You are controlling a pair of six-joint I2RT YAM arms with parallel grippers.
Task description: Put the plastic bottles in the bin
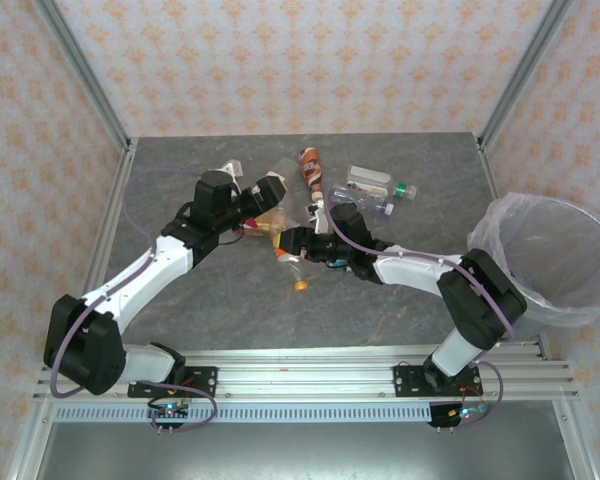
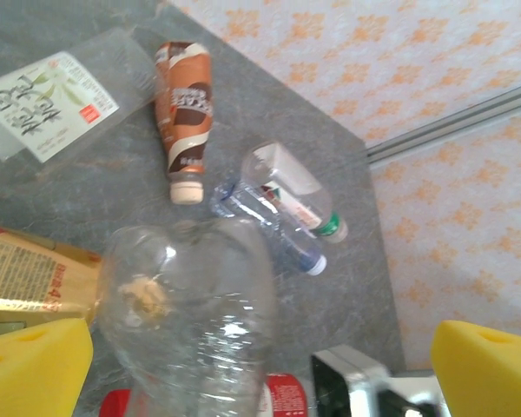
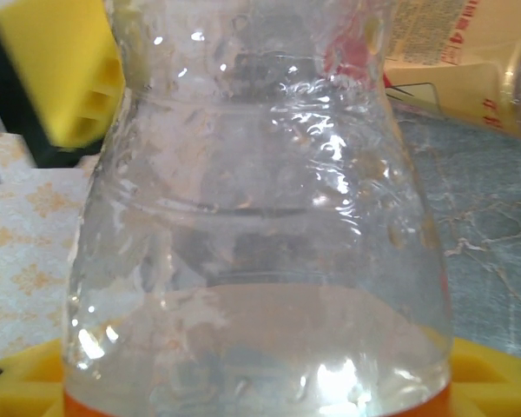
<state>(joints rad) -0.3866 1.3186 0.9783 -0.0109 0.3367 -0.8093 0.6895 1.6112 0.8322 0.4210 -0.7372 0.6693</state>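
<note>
Left tool (image 2: 260, 369) gapes wide; right tool (image 1: 288, 245) seems clamped on the clear bottle (image 3: 260, 217). Slick, crushable plastic could slip out on the swing to the bin (image 1: 560, 300).

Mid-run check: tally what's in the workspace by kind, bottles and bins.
bottles: 7, none in the bin
bin: 1
Total: 8
</note>
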